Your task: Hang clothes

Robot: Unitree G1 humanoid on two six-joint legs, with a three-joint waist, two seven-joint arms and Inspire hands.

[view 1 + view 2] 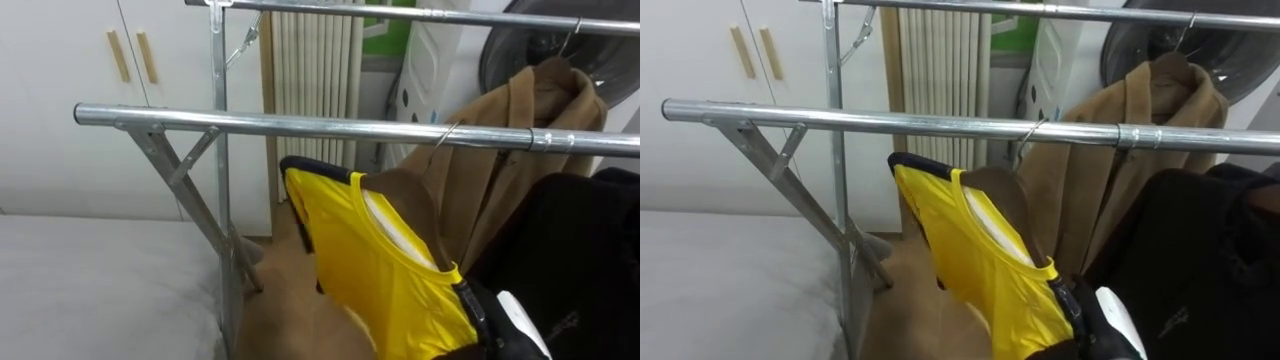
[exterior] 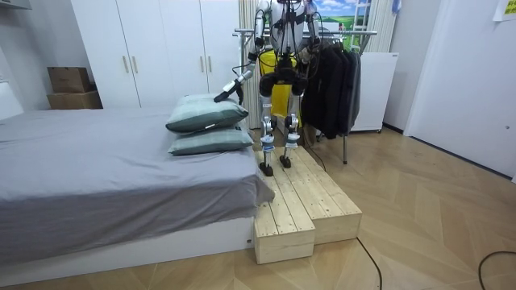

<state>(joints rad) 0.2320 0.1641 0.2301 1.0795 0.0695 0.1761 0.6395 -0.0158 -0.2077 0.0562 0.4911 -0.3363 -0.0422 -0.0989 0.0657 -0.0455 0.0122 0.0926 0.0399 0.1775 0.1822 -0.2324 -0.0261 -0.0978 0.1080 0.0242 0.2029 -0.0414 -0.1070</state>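
Yellow shirt sits just below the silver metal rail (image 1: 300,125), beside a tan coat (image 1: 525,115). The right hand (image 1: 482,312) touches its shoulder, but I cannot tell its grip. The left hand (image 2: 223,95) is stretched away from the rail.

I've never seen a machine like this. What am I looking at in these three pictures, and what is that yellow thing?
It is a walking humanoid robot with two arms and hands, doing housework. The room view, from a camera standing in the room, shows it on a low wooden platform between a grey bed and a clothes rack. The two eye views come from its head and look at the rack's shiny metal rail. A bright yellow shirt hangs beside its right hand just below that rail. A tan coat and black clothes already hang there. Its left hand reaches out over the grey-green pillows.
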